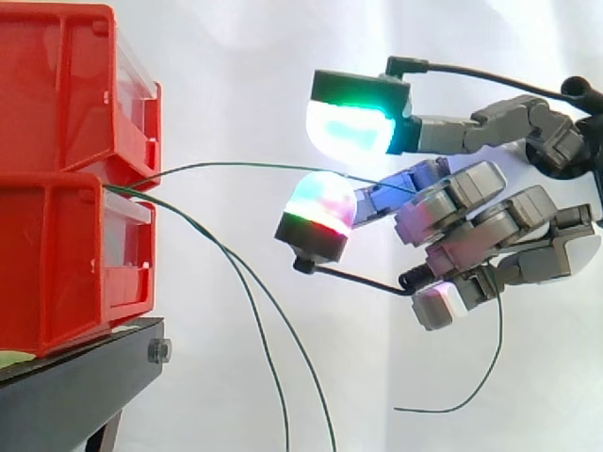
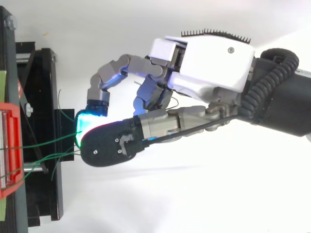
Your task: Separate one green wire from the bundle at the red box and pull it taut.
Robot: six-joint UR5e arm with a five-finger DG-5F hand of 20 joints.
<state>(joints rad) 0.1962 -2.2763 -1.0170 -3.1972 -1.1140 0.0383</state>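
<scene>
Several thin green wires come out between the two stacked red boxes (image 1: 66, 141) at the left. One green wire (image 1: 236, 166) is lifted away from the others and runs nearly level to my hand (image 1: 490, 226). It lies across the red-glowing pad (image 1: 320, 202), just under the green-glowing pad (image 1: 353, 127), then goes in among the curled fingers. It bows slightly. Its loose tail (image 1: 497, 348) hangs below the hand. From above, the hand (image 2: 204, 58) reaches left and the wire (image 2: 48, 141) meets the cyan pad (image 2: 85, 124).
Two other green wires (image 1: 200, 235) droop from the boxes down past the bottom edge. The boxes (image 2: 9, 145) sit on a black stand (image 1: 75, 386) whose frame (image 2: 43, 194) lies just left of the fingertips. A white curtain is behind.
</scene>
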